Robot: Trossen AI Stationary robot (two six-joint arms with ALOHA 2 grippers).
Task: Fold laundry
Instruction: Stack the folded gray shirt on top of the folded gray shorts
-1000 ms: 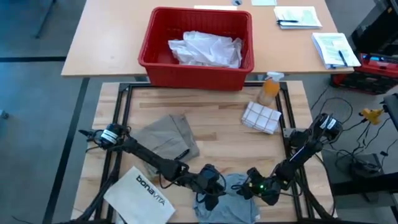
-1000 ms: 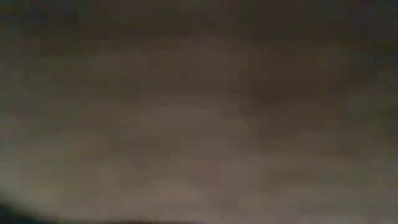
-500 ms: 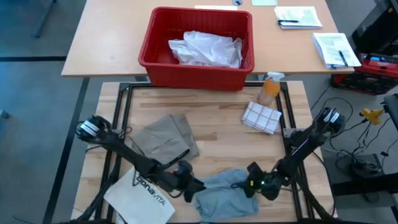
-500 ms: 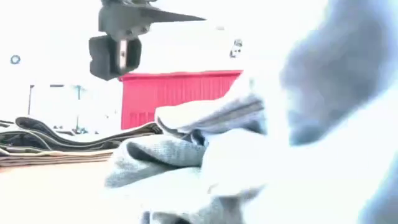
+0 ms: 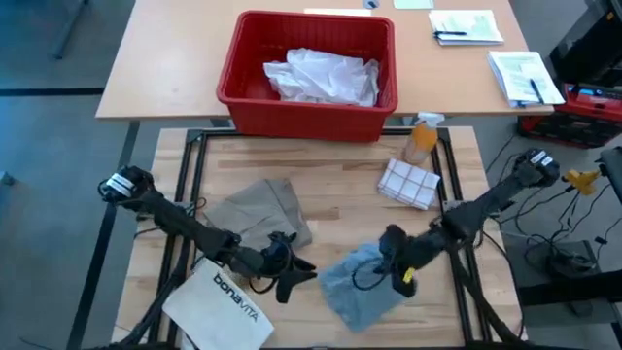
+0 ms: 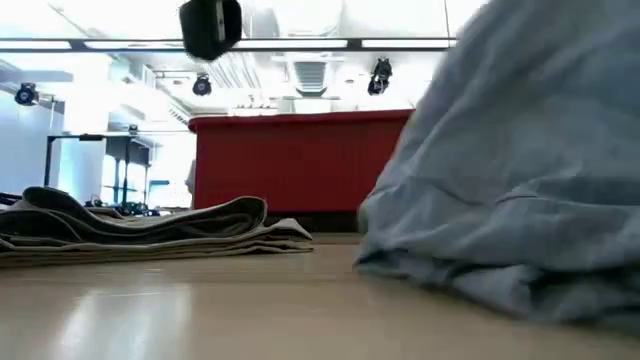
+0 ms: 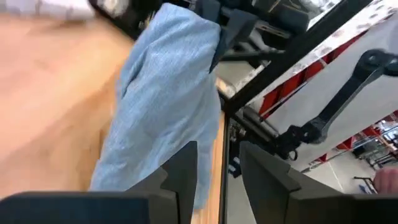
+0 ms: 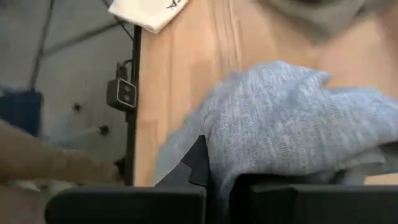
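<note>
The grey T-shirt [image 5: 362, 290] lies crumpled near the table's front edge, right of the middle. In the low view the T-shirt [image 6: 520, 200] rises toward its held side. My right gripper [image 5: 394, 261] is shut on its far right part. My left gripper [image 5: 294, 275] stands open just left of the shirt, with nothing between its fingers [image 7: 180, 177]. The khaki-tan piece [image 5: 258, 219] lies folded flat at the centre left. The white shirt [image 5: 321, 76] sits bunched in the red basket [image 5: 243, 97]. My right gripper holds a bunched part of the grey T-shirt [image 8: 261, 143] at its far right side, coming from the table's right and slanting down. The cloth drapes over the fingers [image 8: 198, 163] and hides the pinch. That part is raised, while the lower end [image 5: 362, 309] rests on the table.
The white "bonavita" bag [image 5: 219, 306] lies at the front left corner. A white checked cloth [image 5: 408, 183] and an orange spray bottle [image 5: 420, 138] sit at the back right. Papers [image 5: 525, 76] lie on the far desk. Bare wood shows between the khaki piece and the checked cloth.
My left gripper has drawn back toward the table's left edge and now stands apart from the T-shirt. My right gripper has gone up and toward the far edge with the shirt's right part. The shirt was bunched between both grippers and now hangs spread from the right gripper.
</note>
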